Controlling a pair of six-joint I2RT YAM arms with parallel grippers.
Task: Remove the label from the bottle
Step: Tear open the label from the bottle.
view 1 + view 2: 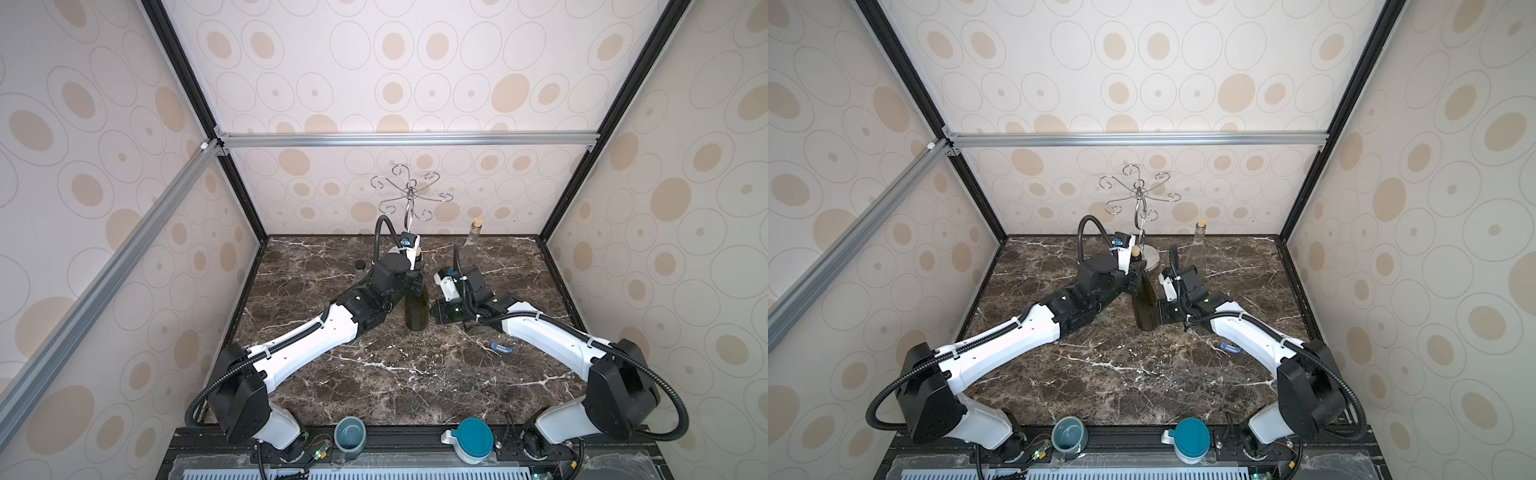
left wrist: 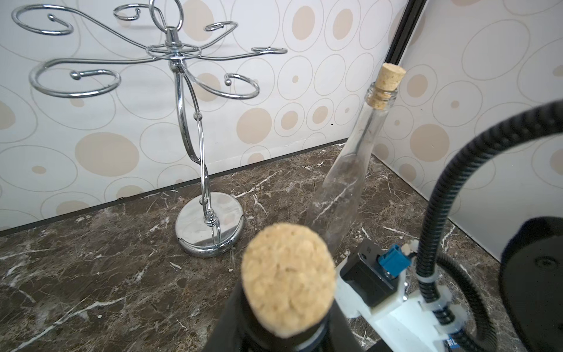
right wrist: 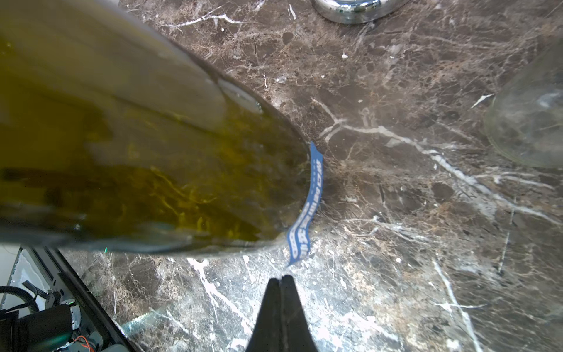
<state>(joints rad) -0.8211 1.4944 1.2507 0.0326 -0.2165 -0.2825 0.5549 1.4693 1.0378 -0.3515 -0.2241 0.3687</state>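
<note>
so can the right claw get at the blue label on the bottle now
Likely yes: the blue label low on the green bottle lies just ahead of the shut right claw, nothing between, once it opens.

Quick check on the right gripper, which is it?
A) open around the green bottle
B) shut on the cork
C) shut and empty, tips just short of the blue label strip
C: in the right wrist view the right gripper has its tips pressed together with nothing between them, just short of the blue label strip by the green bottle base.

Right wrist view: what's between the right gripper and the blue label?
Bare marble tabletop only; shut right gripper sits short of the blue label. Right wrist view.
</note>
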